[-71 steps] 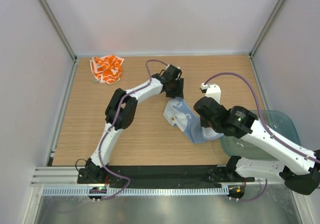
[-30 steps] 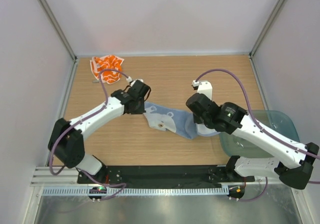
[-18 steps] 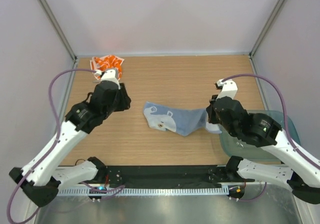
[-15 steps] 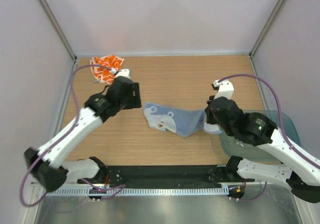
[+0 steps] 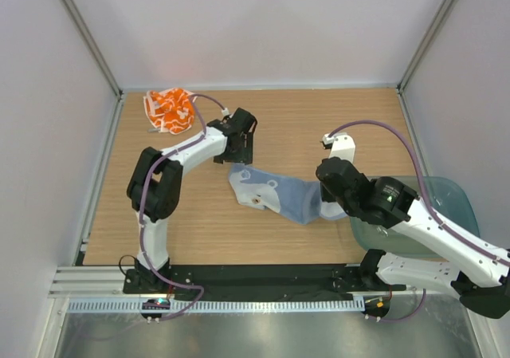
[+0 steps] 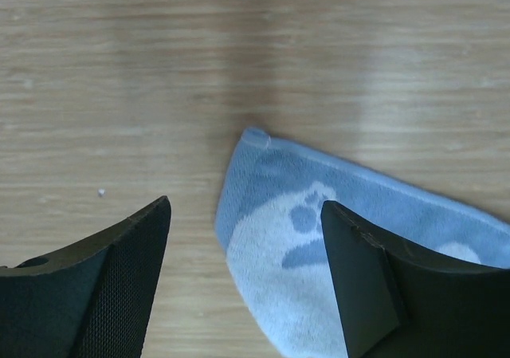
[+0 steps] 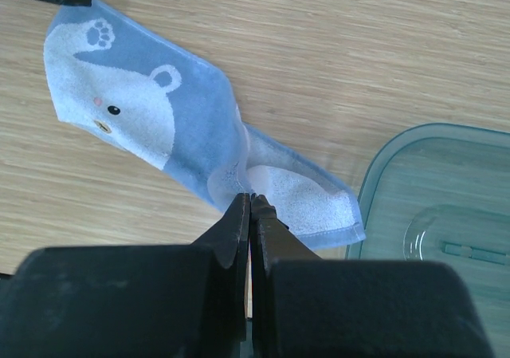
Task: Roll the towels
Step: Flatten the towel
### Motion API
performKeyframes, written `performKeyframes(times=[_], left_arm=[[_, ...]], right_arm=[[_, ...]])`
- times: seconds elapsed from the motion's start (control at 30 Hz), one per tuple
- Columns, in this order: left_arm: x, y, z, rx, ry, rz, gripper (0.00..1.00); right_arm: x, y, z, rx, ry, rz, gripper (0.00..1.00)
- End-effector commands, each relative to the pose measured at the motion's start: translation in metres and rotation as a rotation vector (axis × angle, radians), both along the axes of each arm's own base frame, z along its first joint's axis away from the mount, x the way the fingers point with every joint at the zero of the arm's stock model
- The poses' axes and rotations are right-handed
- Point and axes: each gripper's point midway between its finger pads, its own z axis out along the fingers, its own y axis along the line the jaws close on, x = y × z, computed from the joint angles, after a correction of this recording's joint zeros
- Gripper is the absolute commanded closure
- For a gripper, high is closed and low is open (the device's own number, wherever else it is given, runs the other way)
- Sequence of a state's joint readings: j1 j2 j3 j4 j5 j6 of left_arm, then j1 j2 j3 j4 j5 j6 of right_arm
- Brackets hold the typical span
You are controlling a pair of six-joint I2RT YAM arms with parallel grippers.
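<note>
A pale blue towel [image 5: 271, 192] with a white bear picture lies spread on the wooden table; its right end is bunched and lifted. My right gripper [image 7: 251, 198] is shut on a fold of that end of the blue towel [image 7: 143, 95]. In the left wrist view the left gripper [image 6: 245, 206] hangs open above the towel's left corner [image 6: 263, 214], which shows between the fingers [image 6: 111, 270], apart from both. From above, the left gripper [image 5: 239, 147] sits just beyond that corner. The orange-patterned towel [image 5: 169, 108] lies crumpled at the far left corner.
A translucent teal tray [image 5: 450, 202] stands at the right edge, just right of the held towel end and partly under the right arm; its rim [image 7: 374, 182] is close to the right fingers. Walls enclose the table on three sides.
My left gripper has let go of the blue towel's left corner and opened. The left arm swung out to the left, then came back over that corner. The right gripper keeps its grip.
</note>
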State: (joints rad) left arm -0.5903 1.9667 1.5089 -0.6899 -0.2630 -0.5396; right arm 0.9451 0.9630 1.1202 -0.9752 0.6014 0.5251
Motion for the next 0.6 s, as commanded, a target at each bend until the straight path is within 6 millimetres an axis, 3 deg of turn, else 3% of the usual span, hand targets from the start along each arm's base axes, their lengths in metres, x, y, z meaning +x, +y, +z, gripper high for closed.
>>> performKeyframes(times=[0.0,0.1,0.3,0.4,0.47,0.53,0.57], left_arm=[[0.015,-0.011,-0.008,-0.034,0.008,-0.013,0.24],[0.014,-0.013,-0.023,-0.036,0.04,-0.009,0.27],[0.01,-0.014,-0.039,-0.036,0.076,-0.004,0.44],[0.008,-0.013,-0.042,-0.038,0.076,0.0,0.6],[0.005,-0.01,-0.046,-0.032,0.086,0.006,0.85],[0.004,-0.008,-0.042,-0.033,0.079,0.007,1.0],[0.003,-0.007,-0.039,-0.031,0.075,0.006,1.0]], right_arm=[[0.007,0.002,0.001,-0.012,-0.029,-0.008,0.99],[0.01,0.002,0.001,-0.027,-0.032,-0.007,0.99],[0.013,0.002,0.002,-0.04,-0.038,-0.009,0.99],[0.013,0.002,0.001,-0.039,-0.035,-0.009,0.99],[0.013,0.002,0.0,-0.038,-0.033,-0.008,0.99],[0.013,0.003,0.001,-0.035,-0.032,-0.009,0.99],[0.013,0.003,0.002,-0.033,-0.033,-0.009,0.99]])
